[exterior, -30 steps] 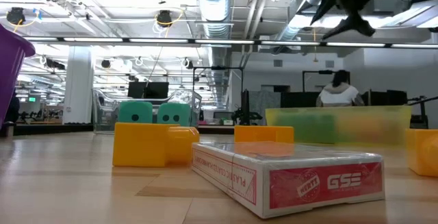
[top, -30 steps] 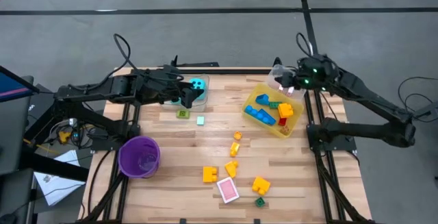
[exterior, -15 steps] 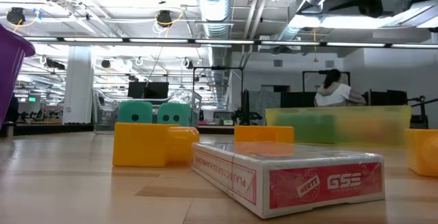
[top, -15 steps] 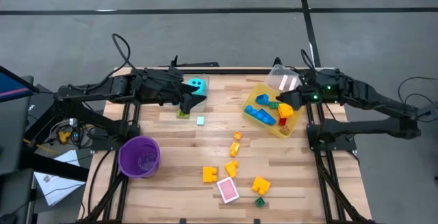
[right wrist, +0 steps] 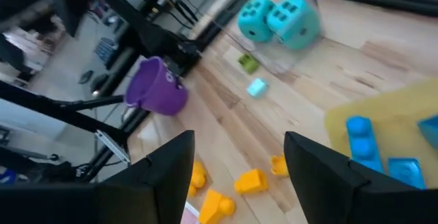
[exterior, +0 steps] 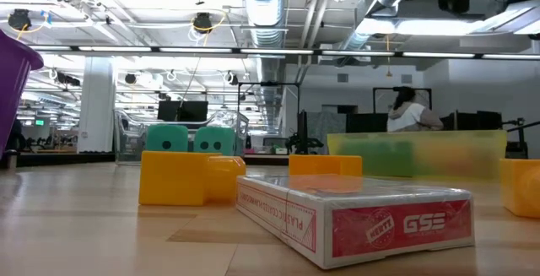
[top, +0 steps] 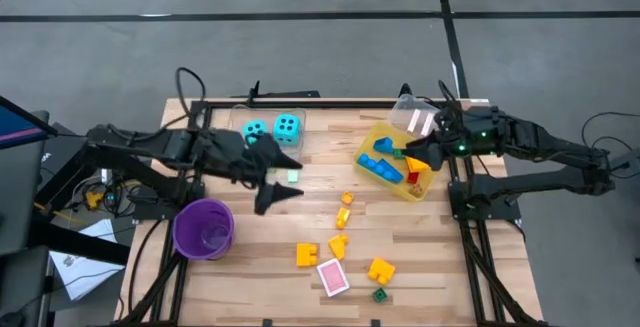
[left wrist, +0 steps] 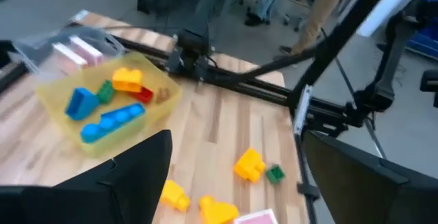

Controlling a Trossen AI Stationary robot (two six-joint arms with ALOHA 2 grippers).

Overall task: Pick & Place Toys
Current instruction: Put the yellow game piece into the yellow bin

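Two cyan dice [top: 271, 129] sit in a clear tray at the far left of the table. A yellow bin [top: 432, 180] at the far right holds blue, green, orange and red bricks. Loose orange and yellow bricks [top: 340, 229] and a pink card box [top: 333, 278] lie toward the near edge. My left gripper [top: 280, 197] hangs open above the table's middle left with nothing between its fingers [left wrist: 147, 162]. My right gripper [top: 408, 155] hovers open over the bin's right part, also with nothing in it [right wrist: 239, 138].
A purple cup [top: 205, 229] stands at the near left. A small green brick [right wrist: 248, 62] and a pale cyan brick [top: 292, 176] lie just in front of the dice. A green brick [top: 380, 293] lies near the front edge. People stand in the room beyond the table.
My left gripper has swung away from the dice tray toward the table's near edge and has rolled; both dice now show, the left one still partly covered. My right gripper has shifted a little from the yellow bin's far edge toward the near side and has turned, and is still moving.
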